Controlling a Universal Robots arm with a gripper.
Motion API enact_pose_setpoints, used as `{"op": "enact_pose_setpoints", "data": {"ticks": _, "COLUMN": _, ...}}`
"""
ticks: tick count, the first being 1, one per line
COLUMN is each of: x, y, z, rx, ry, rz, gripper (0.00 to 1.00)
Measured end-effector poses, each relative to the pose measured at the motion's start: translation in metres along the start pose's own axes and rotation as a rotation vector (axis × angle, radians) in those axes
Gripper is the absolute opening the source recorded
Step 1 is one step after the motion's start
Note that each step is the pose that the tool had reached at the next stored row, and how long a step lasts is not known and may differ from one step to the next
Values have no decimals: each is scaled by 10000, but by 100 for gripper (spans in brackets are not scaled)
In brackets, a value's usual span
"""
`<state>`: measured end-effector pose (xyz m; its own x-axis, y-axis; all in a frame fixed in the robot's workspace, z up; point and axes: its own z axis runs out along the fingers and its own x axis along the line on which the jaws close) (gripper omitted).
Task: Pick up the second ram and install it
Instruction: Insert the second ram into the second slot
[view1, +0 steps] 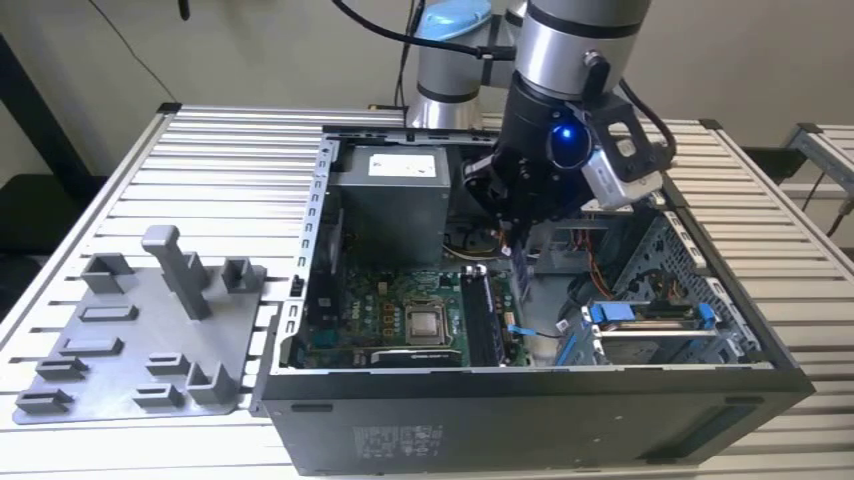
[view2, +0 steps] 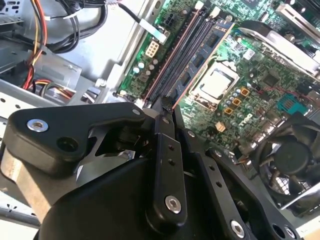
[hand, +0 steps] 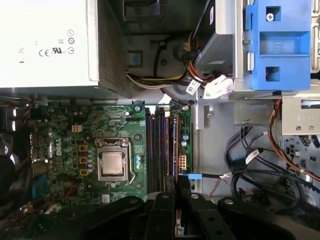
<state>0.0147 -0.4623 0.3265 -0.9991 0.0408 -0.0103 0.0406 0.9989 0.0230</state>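
In the exterior view, the black claw (view1: 523, 262) reaches down into the open dark metal computer case (view1: 534, 400) on the slatted metal bench (view1: 200, 160), above the green motherboard (view1: 387, 310). In the second wrist view, the claw (view2: 165, 106) is pressed together, pinching the long, narrow, dark memory stick (view2: 192, 52) over the black slots. In the first wrist view, the claw (hand: 172, 182) sits at the slots' end.

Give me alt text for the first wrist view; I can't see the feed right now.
The black gripper sits low over the near end of the long black memory slots on the green motherboard inside an open computer case. The silver processor in its socket lies beside the slots, with the grey power supply and a blue drive bracket beyond.
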Motion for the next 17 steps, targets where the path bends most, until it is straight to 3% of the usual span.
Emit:
{"op": "enact_pose_setpoints", "data": {"ticks": 6, "x": 1, "y": -2, "z": 61, "rx": 14, "ry": 0, "rz": -5, "gripper": 14}}
{"op": "enact_pose_setpoints", "data": {"ticks": 9, "x": 4, "y": -3, "z": 97, "rx": 10, "ry": 3, "rz": -245, "gripper": 14}}
{"op": "enact_pose_setpoints", "data": {"ticks": 14, "x": 66, "y": -7, "z": 180, "rx": 7, "ry": -111, "rz": -289, "gripper": 14}}
{"op": "enact_pose_setpoints", "data": {"ticks": 17, "x": 112, "y": -10, "z": 235, "rx": 7, "ry": -128, "rz": -238, "gripper": 14}}
